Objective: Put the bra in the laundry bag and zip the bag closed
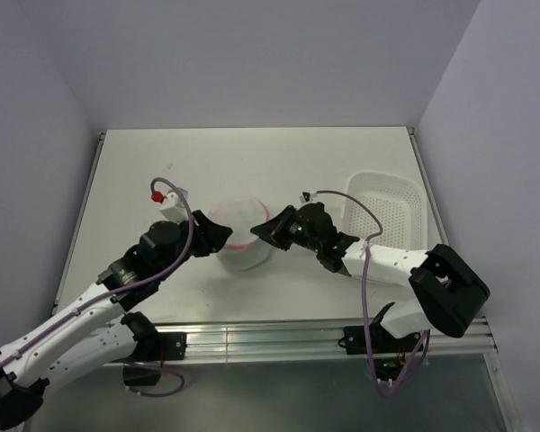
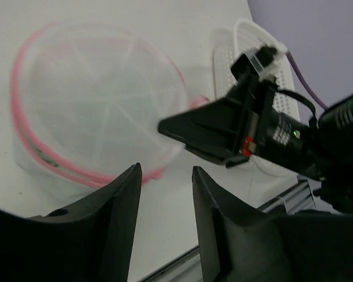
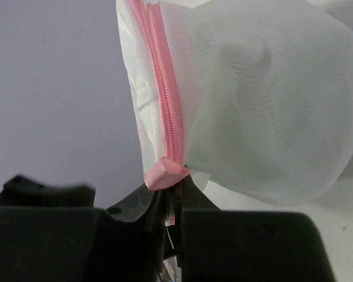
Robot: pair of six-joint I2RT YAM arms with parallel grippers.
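Observation:
The laundry bag (image 1: 243, 238) stands on the table as a puffed white mesh shell with a pink zipper rim. A pale mint shape, the bra (image 3: 270, 111), shows dimly through the mesh. My right gripper (image 1: 270, 230) is at the bag's right edge, shut on the zipper pull below the pink end tab (image 3: 163, 174); the zipper (image 3: 165, 88) is still open above it. My left gripper (image 2: 165, 171) is open and empty just at the bag's (image 2: 100, 100) left side, with bare table between its fingers. My right gripper's fingers (image 2: 194, 130) show in the left wrist view.
A white perforated plastic basket (image 1: 389, 209) stands at the right of the table, behind my right arm; it also shows in the left wrist view (image 2: 232, 56). The table's near edge has a metal rail (image 1: 270, 337).

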